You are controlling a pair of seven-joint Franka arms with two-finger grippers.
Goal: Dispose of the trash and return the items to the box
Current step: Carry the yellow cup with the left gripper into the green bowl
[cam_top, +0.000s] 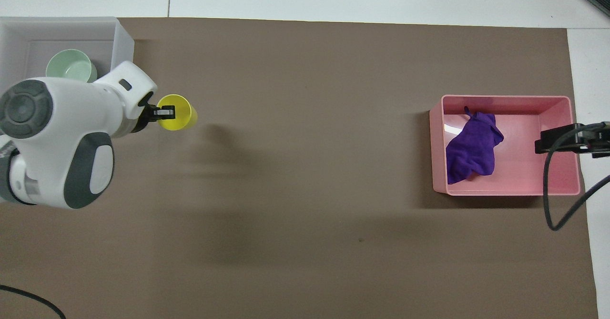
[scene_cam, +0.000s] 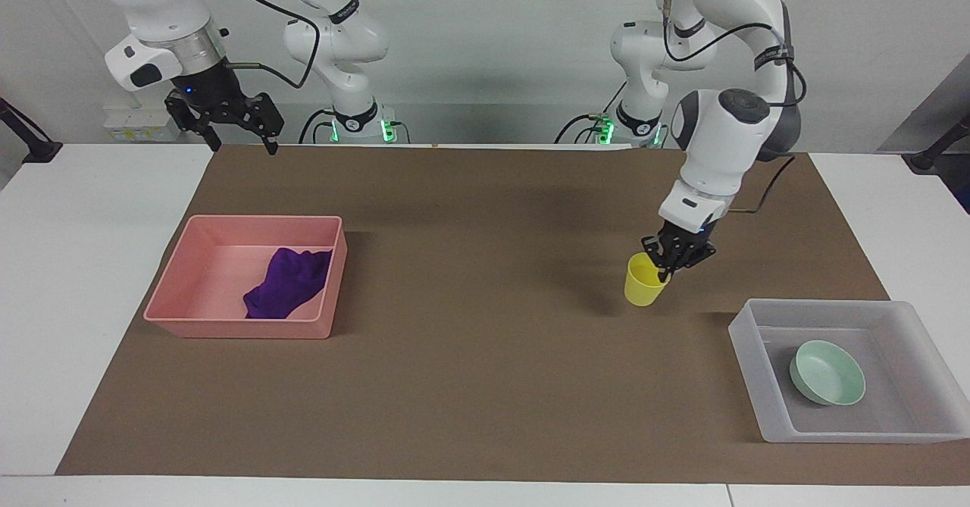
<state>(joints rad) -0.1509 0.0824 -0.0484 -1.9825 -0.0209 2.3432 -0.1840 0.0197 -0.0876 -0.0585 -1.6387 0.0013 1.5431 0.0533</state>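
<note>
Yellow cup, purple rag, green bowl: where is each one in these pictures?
yellow cup (scene_cam: 643, 289): facing view, on its outer wall.
purple rag (scene_cam: 286, 286): facing view, on the middle of the cloth.
green bowl (scene_cam: 826, 371): facing view, on its inside.

My left gripper (cam_top: 163, 112) pinches the rim of the yellow cup (cam_top: 176, 112) over the brown mat (cam_top: 310, 142), beside the translucent box (cam_top: 123, 40)
</note>
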